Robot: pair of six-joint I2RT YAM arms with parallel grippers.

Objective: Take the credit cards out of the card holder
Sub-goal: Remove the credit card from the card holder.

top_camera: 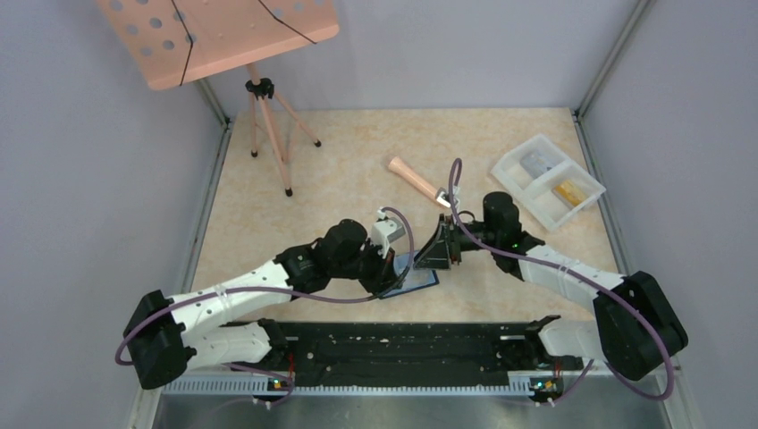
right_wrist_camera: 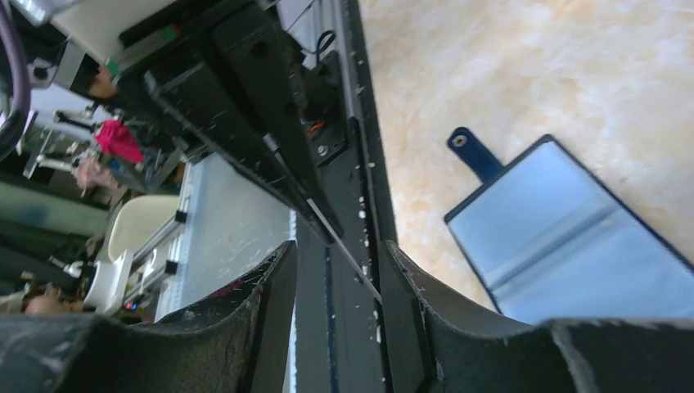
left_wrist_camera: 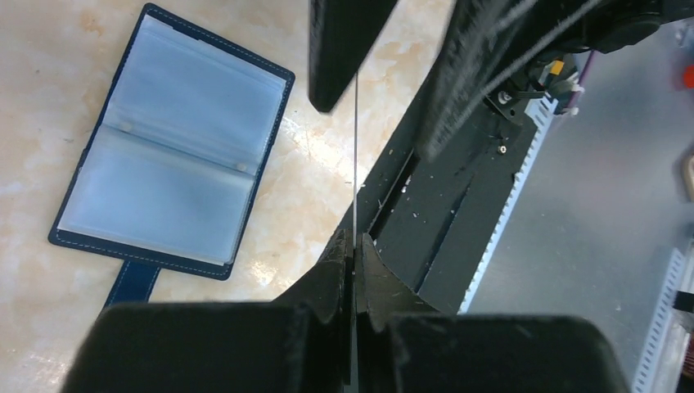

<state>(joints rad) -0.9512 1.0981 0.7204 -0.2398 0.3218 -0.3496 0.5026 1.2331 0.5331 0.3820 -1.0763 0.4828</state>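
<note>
The card holder (top_camera: 418,279) (left_wrist_camera: 176,139) (right_wrist_camera: 573,246) lies spread open on the table, its pale blue pockets up and its closing tab (right_wrist_camera: 473,152) sticking out. My left gripper (top_camera: 394,261) (left_wrist_camera: 356,246) is shut on a credit card (left_wrist_camera: 358,147), a thin line seen edge-on and held above the table. My right gripper (top_camera: 444,243) (right_wrist_camera: 337,254) is open, its fingers (left_wrist_camera: 344,41) straddling the card's far end. The card's edge (right_wrist_camera: 344,250) runs slantwise across the gap and reaches the right-hand finger. A grey card (top_camera: 534,163) and a gold card (top_camera: 569,190) lie in the tray.
A white two-compartment tray (top_camera: 523,189) sits at the back right. A wooden-handled tool (top_camera: 413,177) lies behind the grippers. A tripod stand (top_camera: 268,125) with a peach perforated board (top_camera: 214,36) is at the back left. The black base rail (top_camera: 402,344) runs along the near edge.
</note>
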